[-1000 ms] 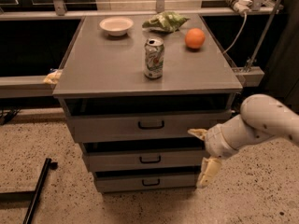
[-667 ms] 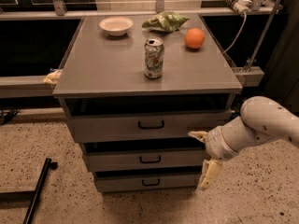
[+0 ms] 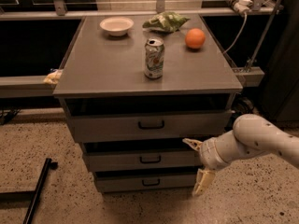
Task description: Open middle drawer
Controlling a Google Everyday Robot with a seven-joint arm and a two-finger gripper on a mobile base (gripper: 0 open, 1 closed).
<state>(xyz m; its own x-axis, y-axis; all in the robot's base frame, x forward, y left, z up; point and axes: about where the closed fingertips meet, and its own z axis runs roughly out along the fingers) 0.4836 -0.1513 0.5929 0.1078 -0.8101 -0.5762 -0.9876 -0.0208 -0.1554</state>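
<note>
The hand (image 3: 197, 163), spread wide and empty, hangs beside the middle drawer (image 3: 117, 161).

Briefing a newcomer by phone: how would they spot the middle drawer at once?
Find the grey cabinet with a can on top. Three drawers stack down its front; the middle drawer is the second, level with the open claw at its right end. It is shorter and narrower than the top drawer, bigger than the bottom drawer.

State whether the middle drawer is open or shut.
Shut: the middle drawer front is not pulled out. The open claw hangs by its right end.
</note>
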